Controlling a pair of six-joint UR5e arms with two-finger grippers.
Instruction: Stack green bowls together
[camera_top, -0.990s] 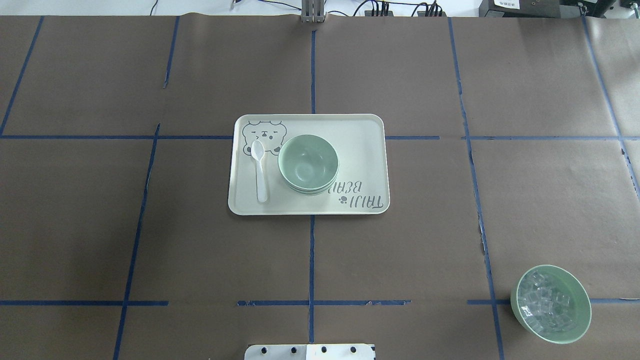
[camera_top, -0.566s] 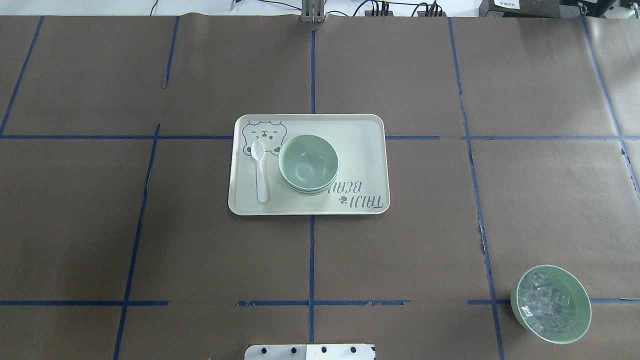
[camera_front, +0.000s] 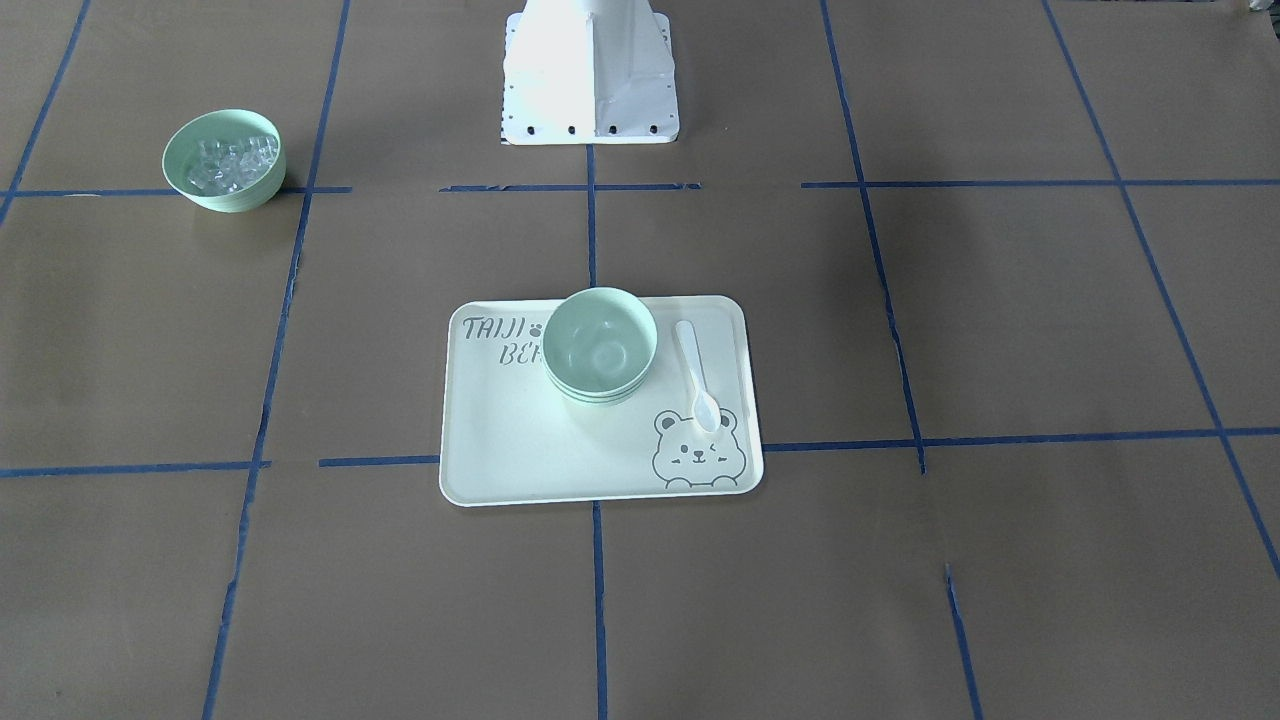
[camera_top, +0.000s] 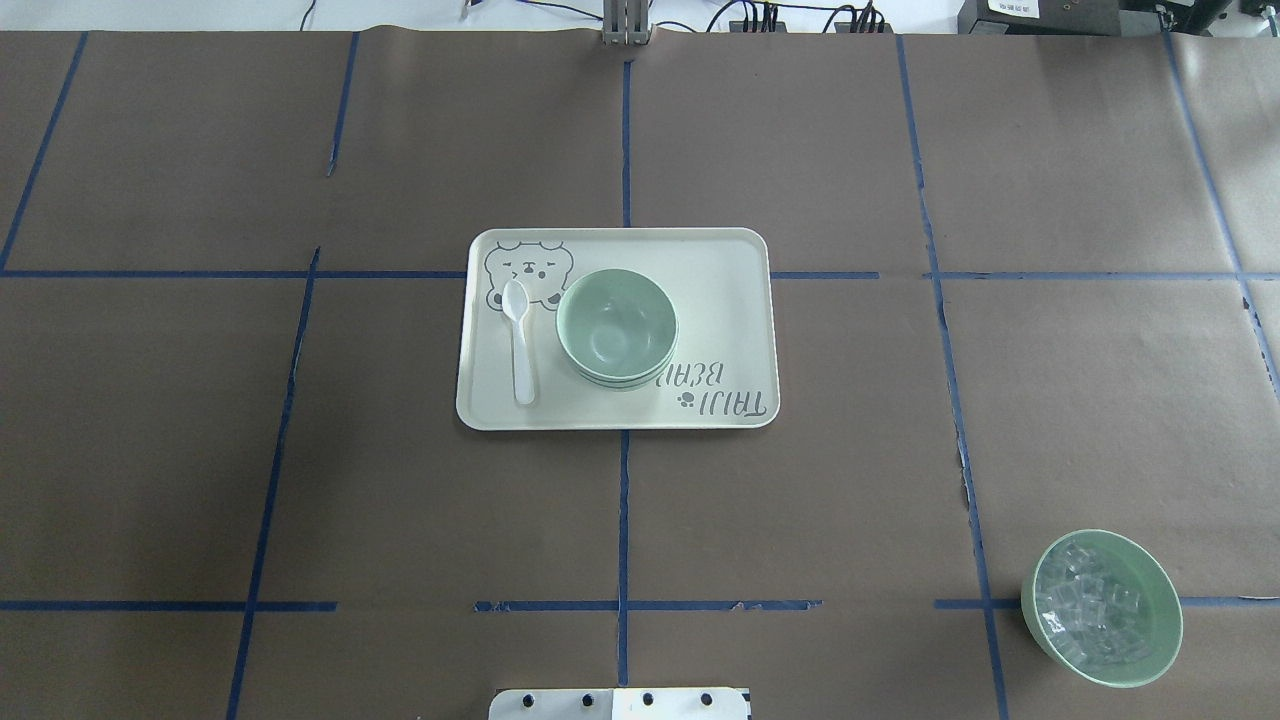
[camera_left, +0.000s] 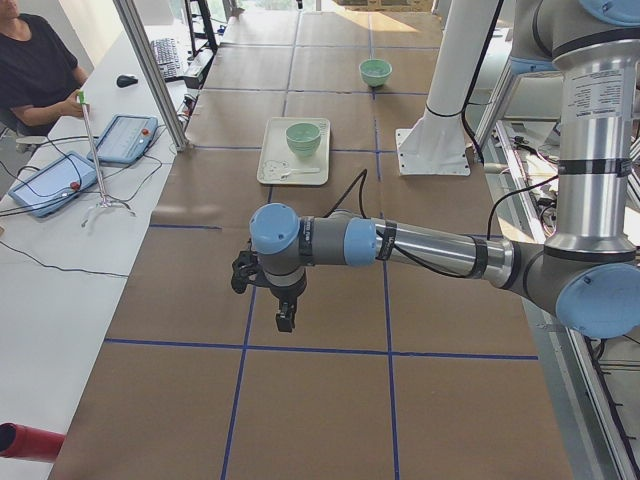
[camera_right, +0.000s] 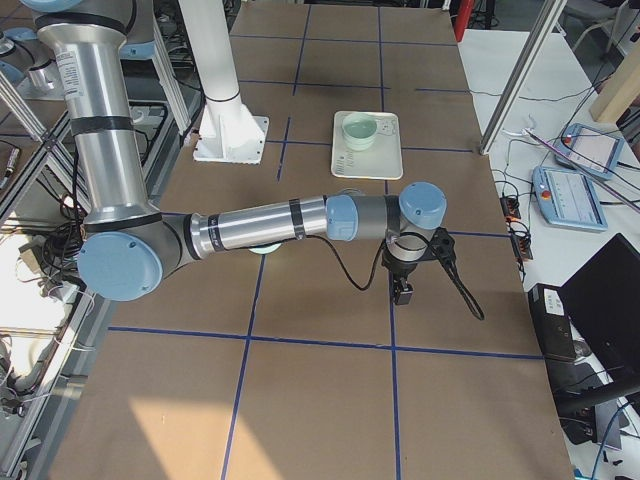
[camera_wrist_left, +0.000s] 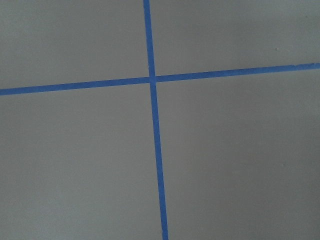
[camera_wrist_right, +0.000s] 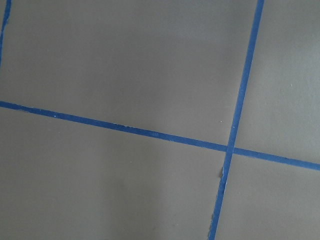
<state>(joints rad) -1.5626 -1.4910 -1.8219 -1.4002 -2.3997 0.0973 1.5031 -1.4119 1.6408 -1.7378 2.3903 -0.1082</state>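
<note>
- While my left gripper (camera_left: 285, 322) and my right gripper (camera_right: 403, 293) hang over the table (camera_top: 300, 450), well apart from the tray (camera_top: 720, 270), I cannot tell whether the fingers of either are apart or together.
- The green bowls (camera_top: 617, 325) sit nested near the tray's middle; I judge the stack done.
- One risk: I mistake the bowl with clear cubes (camera_top: 1100, 608) for a task bowl and spill it.
- Another: a needless reach bumps the spoon (camera_top: 520, 345) just beside the stack and tips it.
</note>
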